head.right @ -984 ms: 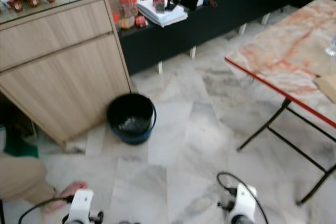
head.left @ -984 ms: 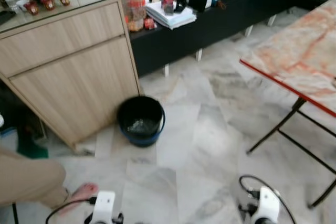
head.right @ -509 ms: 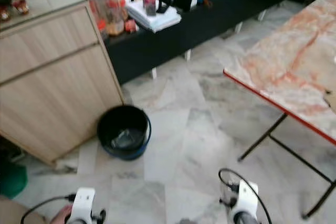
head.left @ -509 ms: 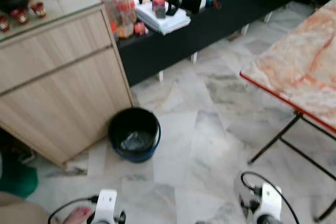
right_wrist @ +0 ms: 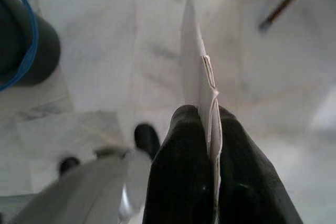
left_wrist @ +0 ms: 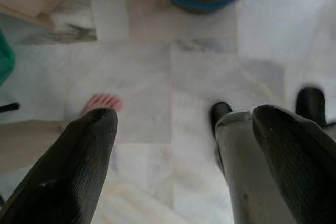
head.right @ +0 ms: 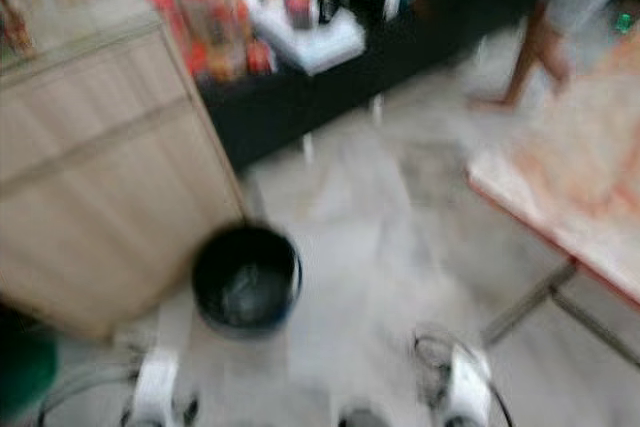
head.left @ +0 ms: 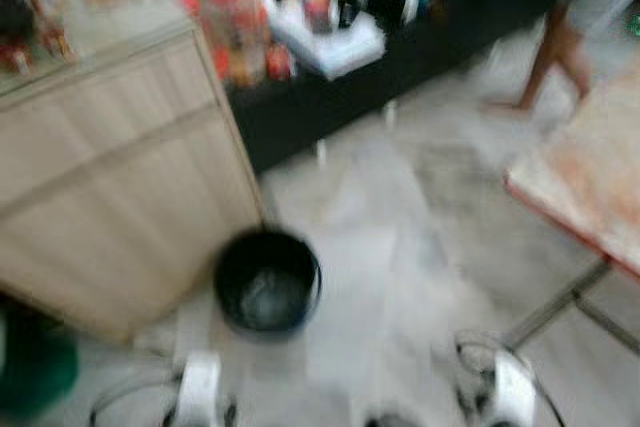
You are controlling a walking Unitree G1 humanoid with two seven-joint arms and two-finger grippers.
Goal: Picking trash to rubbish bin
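Between the right gripper's [right_wrist: 210, 145] clamped fingers sits a folded white paper scrap [right_wrist: 197, 66]; the left gripper [left_wrist: 184, 145] hangs spread and empty. To finish well, carry the scrap squarely over the black bin [head.left: 267, 280] before releasing. A wooden cabinet [head.left: 110, 167], red-edged table [head.left: 590, 177] and a person's bare foot [left_wrist: 101, 102] crowd the approach.

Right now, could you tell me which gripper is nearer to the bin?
Left. The left gripper hangs open just short of the bin, slightly to its left. The right gripper, shut on paper, is farther off to its right.
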